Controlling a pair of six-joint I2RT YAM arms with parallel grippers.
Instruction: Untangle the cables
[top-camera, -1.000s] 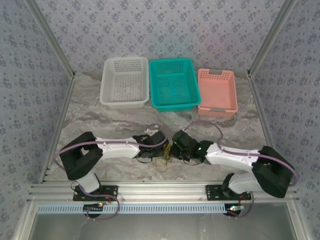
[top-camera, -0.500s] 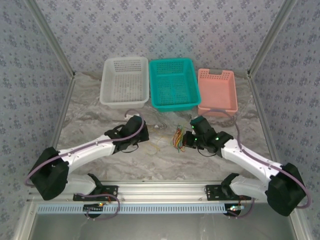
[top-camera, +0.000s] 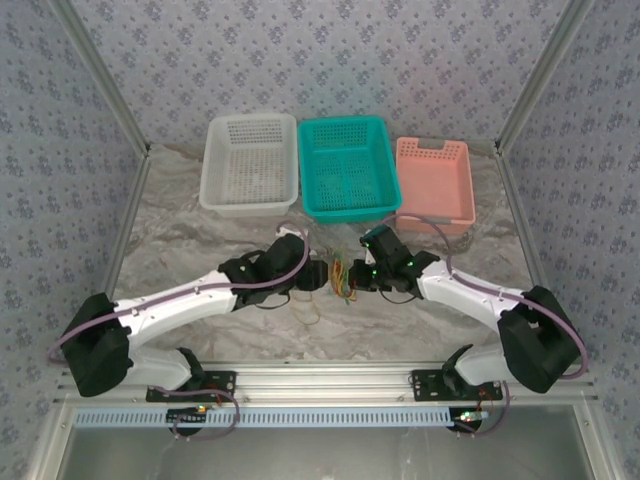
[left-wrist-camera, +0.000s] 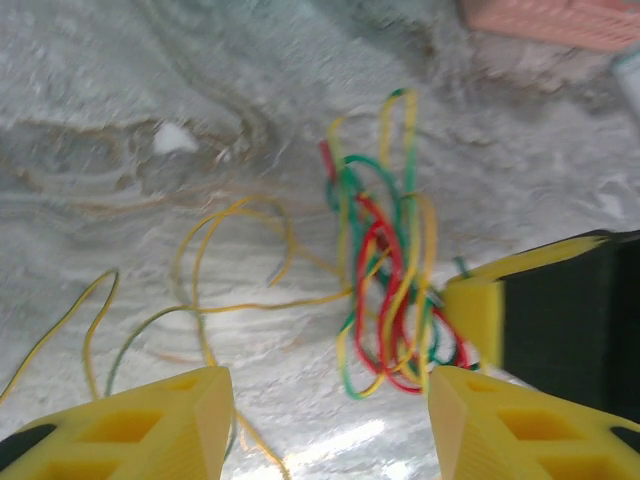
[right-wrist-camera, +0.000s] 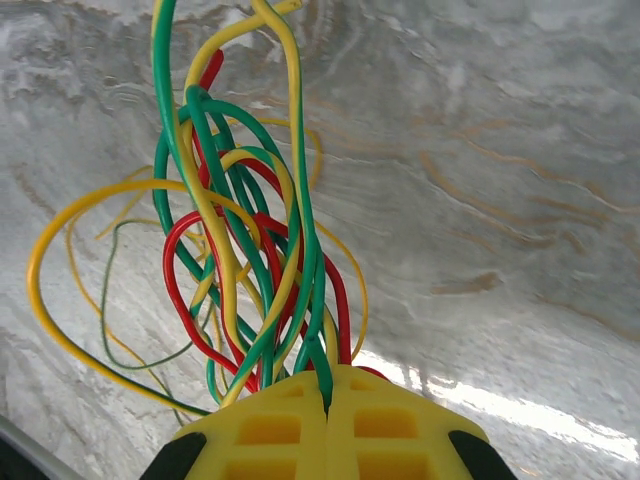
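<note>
The cables (top-camera: 344, 279) are a tangled bundle of yellow, green and red wires at the middle of the table. My right gripper (top-camera: 360, 274) is shut on one end of the bundle (right-wrist-camera: 250, 250), with the wires fanning out from its yellow fingertips (right-wrist-camera: 328, 385). My left gripper (top-camera: 318, 277) faces it from the left, open. In the left wrist view its gripper (left-wrist-camera: 328, 400) has bare table between the fingertips, and the bundle (left-wrist-camera: 385, 290) hangs just beyond them, beside the right gripper's yellow finger (left-wrist-camera: 478, 318). Thin loose yellow wires (left-wrist-camera: 230, 260) trail left over the marble (top-camera: 306, 308).
Three baskets stand in a row at the back: white (top-camera: 250, 195), teal (top-camera: 385, 190) and pink (top-camera: 433, 222). The pink basket's edge (left-wrist-camera: 560, 20) shows in the left wrist view. A small white scrap (left-wrist-camera: 170, 138) lies on the marble.
My left gripper has swung right toward the bundle and opened its jaws. The right gripper has carried the bundle a little left and back, staying shut.
</note>
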